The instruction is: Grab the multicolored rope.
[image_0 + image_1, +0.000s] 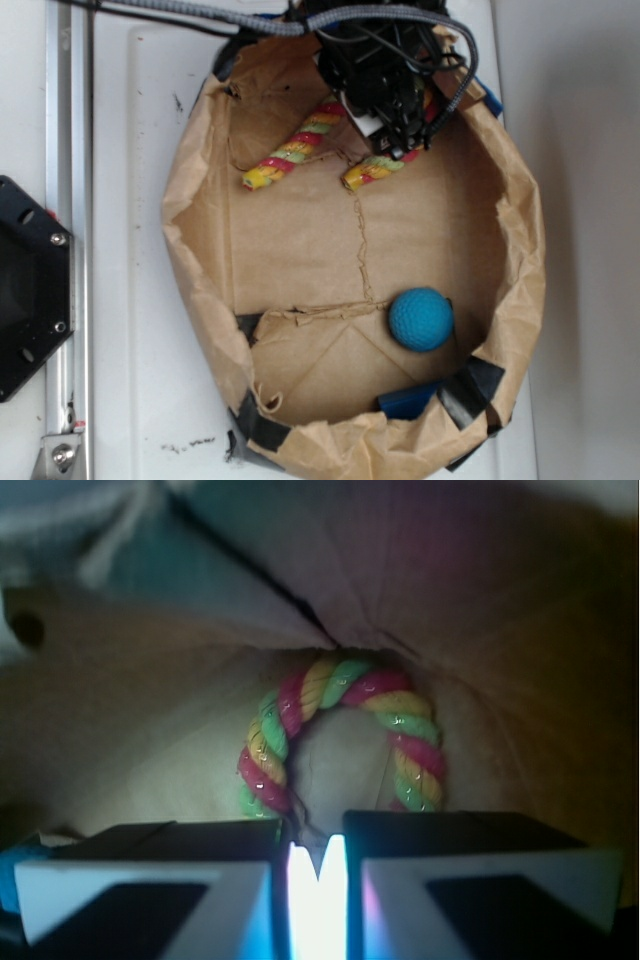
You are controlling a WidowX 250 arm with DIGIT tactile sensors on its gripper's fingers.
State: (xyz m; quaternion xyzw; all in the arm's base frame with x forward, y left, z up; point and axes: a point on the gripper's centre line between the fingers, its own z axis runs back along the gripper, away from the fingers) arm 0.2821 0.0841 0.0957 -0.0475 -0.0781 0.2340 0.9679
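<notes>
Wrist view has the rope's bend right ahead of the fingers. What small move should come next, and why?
Probably open the gripper first: its fingers look nearly shut, with only a thin bright gap, and the multicolored rope lies beyond the tips, not between them. Then ease forward over one limb. The teal ball sits far off.

No words to read

No letters, numbers, brand names or signs can be read on anything in either view.
</notes>
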